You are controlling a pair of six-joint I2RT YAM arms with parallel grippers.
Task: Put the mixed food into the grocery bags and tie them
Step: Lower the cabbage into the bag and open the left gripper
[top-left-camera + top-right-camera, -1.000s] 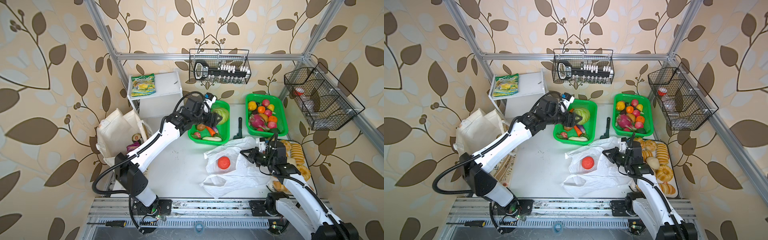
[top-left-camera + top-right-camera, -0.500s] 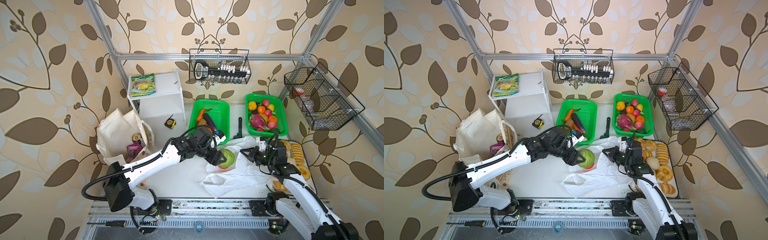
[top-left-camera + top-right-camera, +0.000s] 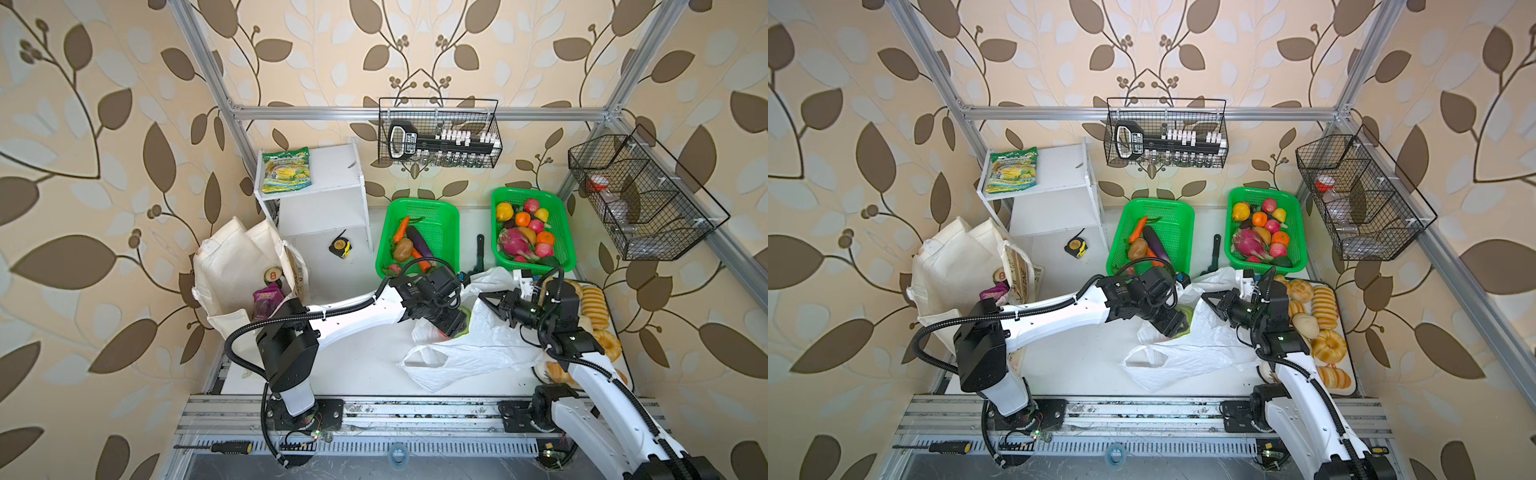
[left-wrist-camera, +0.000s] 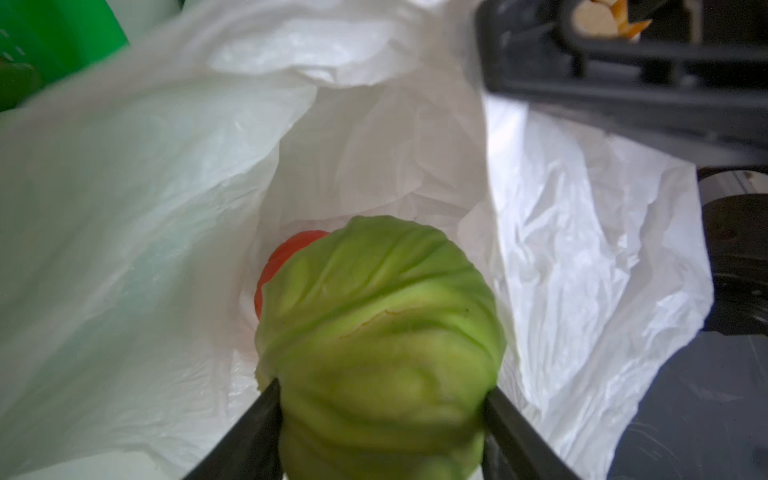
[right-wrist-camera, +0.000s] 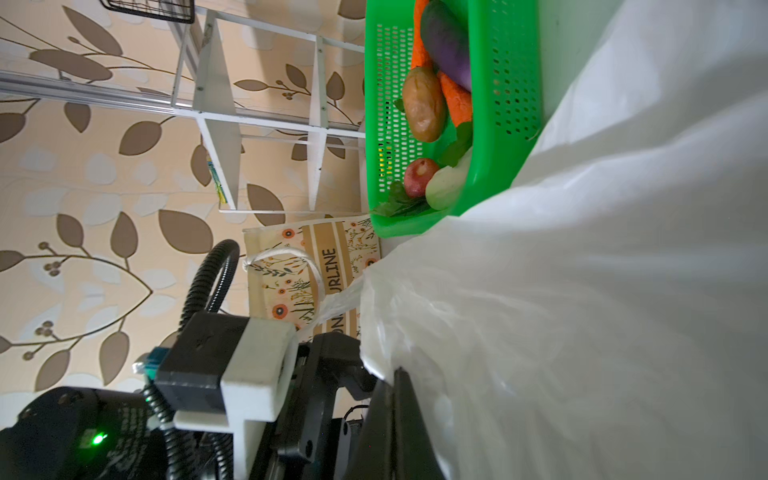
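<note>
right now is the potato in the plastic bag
No, the potato lies in the green basket, outside the plastic bag.

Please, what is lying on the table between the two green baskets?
A slim black object lies on the table between the vegetable basket and the fruit basket; both top views show it. I cannot tell what it is.
</note>
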